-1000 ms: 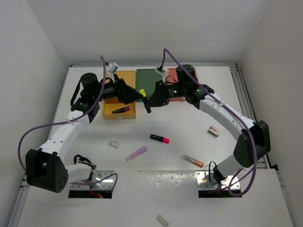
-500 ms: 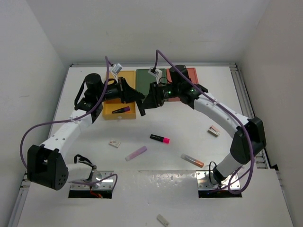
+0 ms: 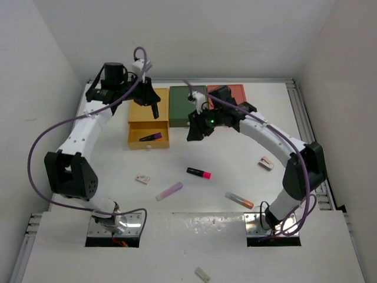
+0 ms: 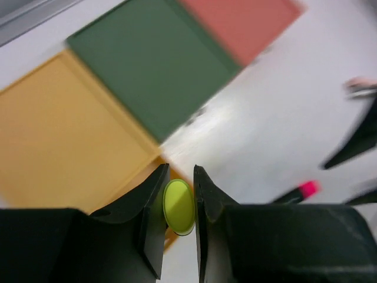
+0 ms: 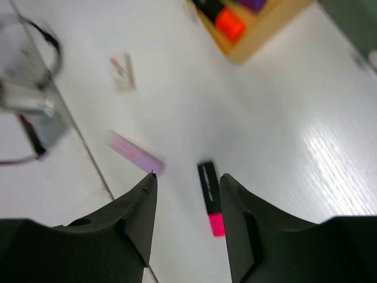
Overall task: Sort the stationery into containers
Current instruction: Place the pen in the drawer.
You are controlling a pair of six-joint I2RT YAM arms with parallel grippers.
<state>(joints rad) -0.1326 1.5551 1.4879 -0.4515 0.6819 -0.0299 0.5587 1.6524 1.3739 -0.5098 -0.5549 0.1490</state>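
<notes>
My left gripper (image 3: 154,111) (image 4: 180,168) is shut on a yellow-capped marker (image 4: 178,206), seen end-on, above the front of the mustard yellow container (image 3: 146,110) (image 4: 65,130). That container's drawer (image 3: 136,143) stands pulled out and holds a purple-capped marker (image 3: 151,137). My right gripper (image 3: 193,133) (image 5: 187,175) hangs open and empty in front of the dark green container (image 3: 184,106) (image 4: 153,65). The salmon red container (image 3: 234,91) (image 4: 241,23) is partly behind that arm. On the table lie a pink-capped marker (image 3: 199,173) (image 5: 209,197), a lilac stick (image 3: 169,190) (image 5: 135,154) and a clear orange-tipped tube (image 3: 239,200).
Two small erasers lie on the table, one at the left (image 3: 142,178) (image 5: 122,72) and one at the right (image 3: 266,163). A pale stub (image 3: 202,273) rests on the near ledge. White walls enclose the table on three sides.
The yellow-capped marker passed from my right gripper to my left. The left shut on it and swung back over the yellow container. The right opened and drew away.
</notes>
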